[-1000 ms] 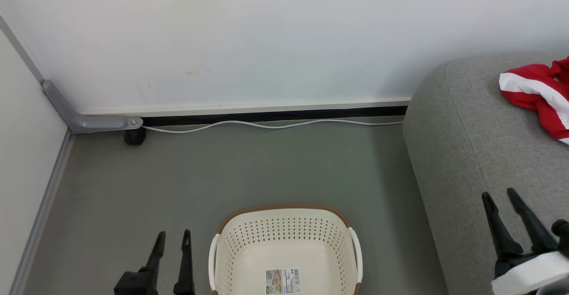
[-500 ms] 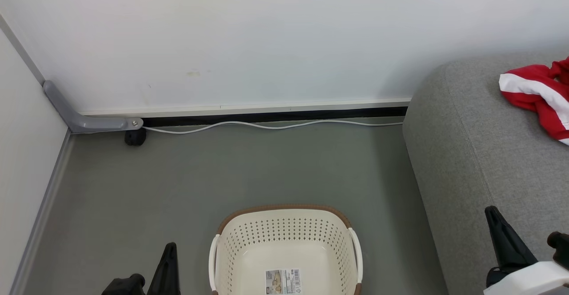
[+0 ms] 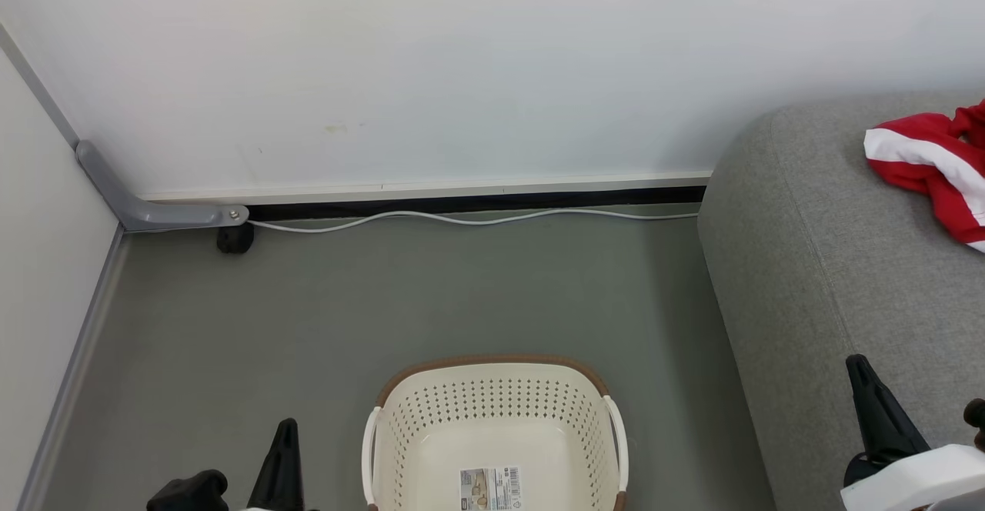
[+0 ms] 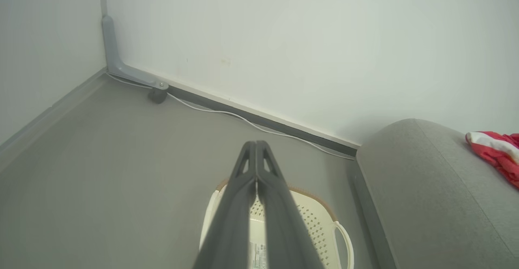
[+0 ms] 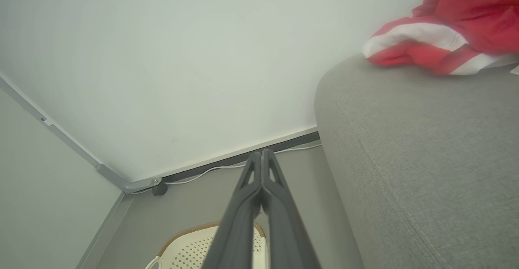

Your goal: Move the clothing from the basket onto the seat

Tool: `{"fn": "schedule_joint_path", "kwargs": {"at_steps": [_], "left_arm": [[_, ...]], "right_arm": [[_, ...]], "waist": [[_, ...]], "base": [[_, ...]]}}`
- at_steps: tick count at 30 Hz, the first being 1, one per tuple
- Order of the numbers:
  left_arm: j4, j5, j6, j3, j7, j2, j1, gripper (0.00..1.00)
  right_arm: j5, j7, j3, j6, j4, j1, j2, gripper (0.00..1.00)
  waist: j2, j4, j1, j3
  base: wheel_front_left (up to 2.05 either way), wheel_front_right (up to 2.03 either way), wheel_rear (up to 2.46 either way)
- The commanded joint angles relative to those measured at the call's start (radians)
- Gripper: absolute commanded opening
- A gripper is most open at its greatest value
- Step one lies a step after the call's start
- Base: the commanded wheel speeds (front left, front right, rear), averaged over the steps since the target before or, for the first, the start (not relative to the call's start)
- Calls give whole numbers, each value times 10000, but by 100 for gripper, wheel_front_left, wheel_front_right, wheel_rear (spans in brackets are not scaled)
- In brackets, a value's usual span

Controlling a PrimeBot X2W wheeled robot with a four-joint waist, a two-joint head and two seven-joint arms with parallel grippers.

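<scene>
Both grippers have snapped closed since a second ago and sunk lower in the head view: left gripper point(image 3: 288, 430) beside the basket point(image 3: 492, 359), right gripper point(image 3: 859, 369) over the near part of the seat point(image 3: 816, 280), fingers pressed together, holding nothing. Basket bare apart from its paper label point(image 3: 490, 486). Red-and-white clothing point(image 3: 927, 161) lies on the seat, far right. Task looks done; arms probably parking.

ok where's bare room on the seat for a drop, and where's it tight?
On the seat: bare from its rounded left edge to the clothing, and nearward to the right gripper. The floor is open between basket and the wall cable. Crowded: seat's far right, under the clothing.
</scene>
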Motion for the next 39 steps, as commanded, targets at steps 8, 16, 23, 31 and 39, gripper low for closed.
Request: {"fn": "schedule_joint_path", "kwargs": {"at_steps": [8,16,23,31,39], "left_arm": [[-194,-1058,-277,294,211,147,-598,0],[-184,-2091,-467,455,445,179,-740,0],[-170,-2886,-615,587,633,199,-853,0],[-152,-3790,-783,743,851,217,-983,0],[-134,-4583,-932,885,1048,230,-1098,0]], "right_arm": [[853,244,-274,3,-235,-397,19,0],[1697,501,-472,4,-243,-452,230,0],[2349,701,-629,5,-248,-495,395,0],[3092,932,-810,6,-254,-545,586,0],[3747,1138,-972,6,-259,-588,756,0]], "waist": [[-1,5,-2,-13],[-1,11,-2,-27],[-1,15,-2,-38],[-1,20,-2,-51],[-1,24,-2,-62]], "base": [[0,0,0],[0,0,0],[0,0,0],[0,0,0],[0,0,0]]}}
